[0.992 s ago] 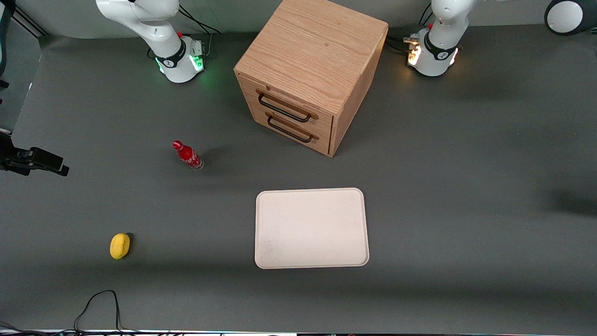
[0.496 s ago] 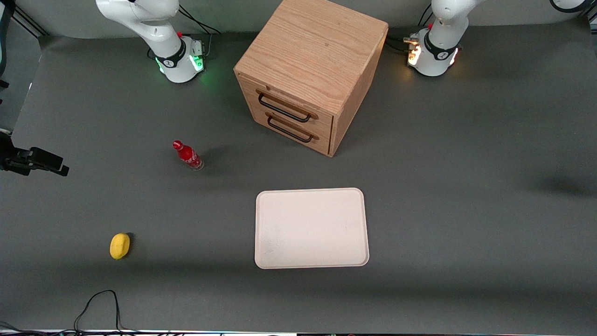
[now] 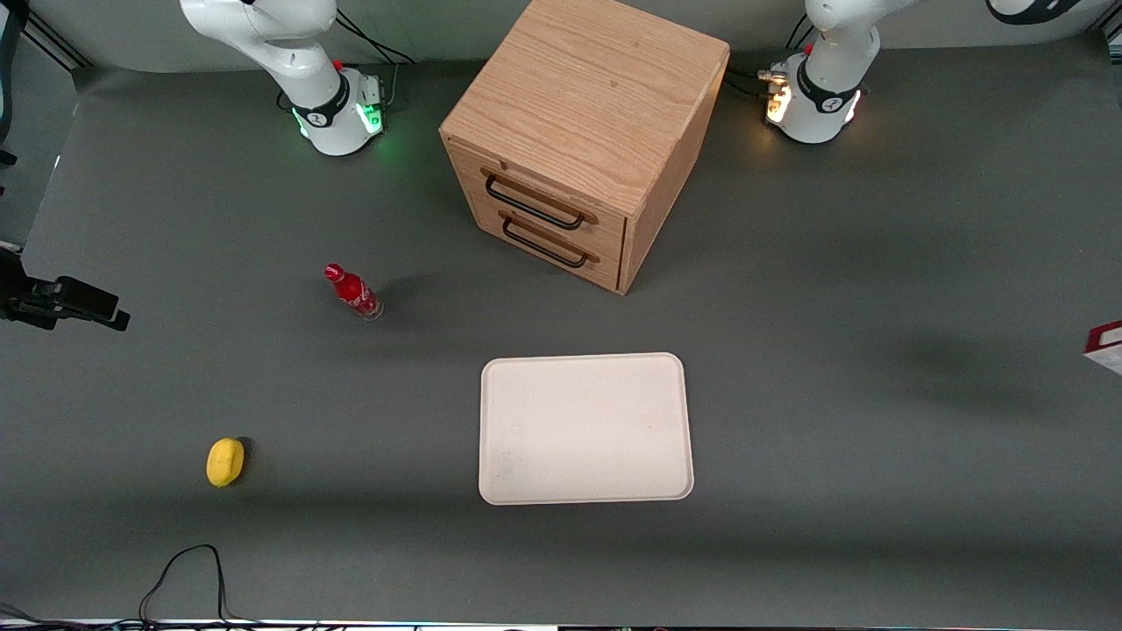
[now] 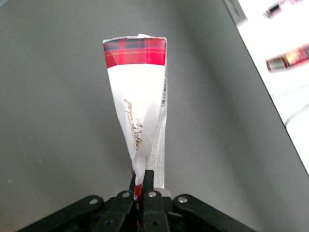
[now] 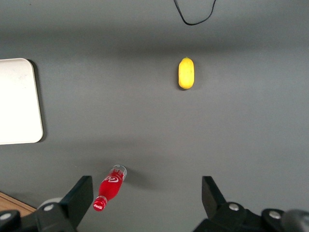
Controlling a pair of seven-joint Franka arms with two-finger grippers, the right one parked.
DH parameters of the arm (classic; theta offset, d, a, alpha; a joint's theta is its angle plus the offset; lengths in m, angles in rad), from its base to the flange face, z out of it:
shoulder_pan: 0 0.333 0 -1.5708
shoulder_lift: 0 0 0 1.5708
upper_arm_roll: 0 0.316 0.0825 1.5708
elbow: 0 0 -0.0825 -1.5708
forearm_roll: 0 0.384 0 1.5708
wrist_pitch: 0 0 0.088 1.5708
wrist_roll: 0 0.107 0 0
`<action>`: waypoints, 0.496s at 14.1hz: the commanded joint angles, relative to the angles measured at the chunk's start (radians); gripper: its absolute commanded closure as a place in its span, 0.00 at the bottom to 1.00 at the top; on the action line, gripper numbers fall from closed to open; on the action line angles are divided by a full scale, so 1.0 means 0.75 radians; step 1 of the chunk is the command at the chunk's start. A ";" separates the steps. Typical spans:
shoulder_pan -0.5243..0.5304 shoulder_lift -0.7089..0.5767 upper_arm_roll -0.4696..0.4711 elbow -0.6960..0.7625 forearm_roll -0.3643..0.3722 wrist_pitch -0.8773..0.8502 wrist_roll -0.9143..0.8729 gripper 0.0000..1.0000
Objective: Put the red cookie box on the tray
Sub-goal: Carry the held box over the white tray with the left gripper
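Cream tray sits bare mid-table awaiting its load, while out at the working arm's end my gripper pinches the red cookie box by its thin edge, hanging clear above the table for the carry across.

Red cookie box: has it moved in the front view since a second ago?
Yes. The thin red-and-white cookie box, clamped in the tool, has entered at the working arm's end, toward the cream rectangular tray.
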 commanded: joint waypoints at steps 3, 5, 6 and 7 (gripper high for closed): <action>-0.320 -0.045 0.024 -0.026 0.102 -0.098 0.181 1.00; -0.453 -0.047 0.013 -0.026 0.092 -0.127 0.202 1.00; -0.522 -0.045 0.003 -0.028 0.090 -0.133 0.202 1.00; -0.586 -0.043 -0.013 -0.030 0.088 -0.131 0.202 1.00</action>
